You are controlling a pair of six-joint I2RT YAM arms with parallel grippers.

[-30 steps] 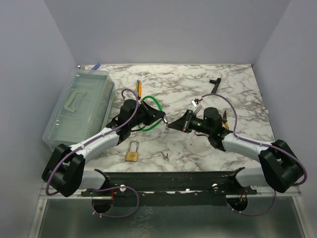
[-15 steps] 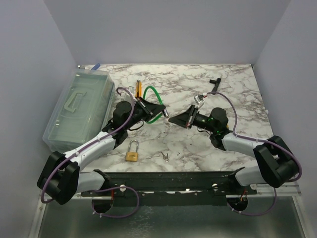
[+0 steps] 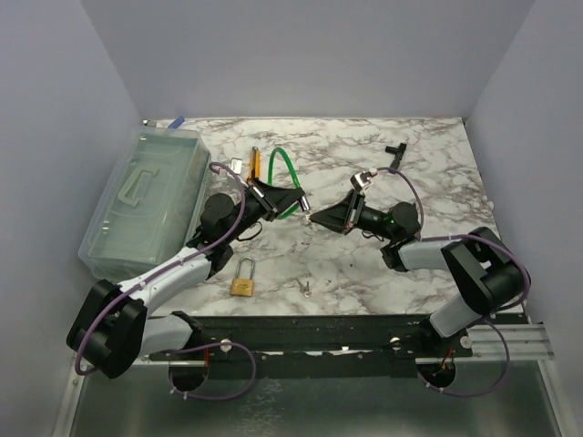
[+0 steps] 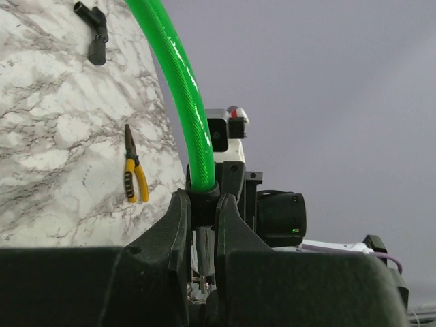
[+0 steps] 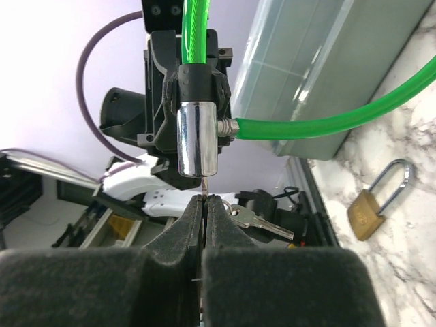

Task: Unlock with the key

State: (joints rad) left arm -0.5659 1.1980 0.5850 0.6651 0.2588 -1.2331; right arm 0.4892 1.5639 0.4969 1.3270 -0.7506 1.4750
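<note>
Over the last second both arms swung up and back, raising the green cable lock [image 3: 283, 167] above the desk [image 3: 355, 273]. We see the left hand [image 4: 202, 228] clamped on the lock's black collar. The right hand [image 5: 204, 204] is pinching the key [image 5: 204, 185], whose tip sits in the chrome cylinder [image 5: 197, 139]. We judge the turn is next.

Pinched in the right gripper's [image 5: 204, 199] jaws, the key [image 5: 204, 185] shows only a thin edge — the rest is hidden; the green cable [image 4: 178, 82] runs off the left wrist view's top edge.
</note>
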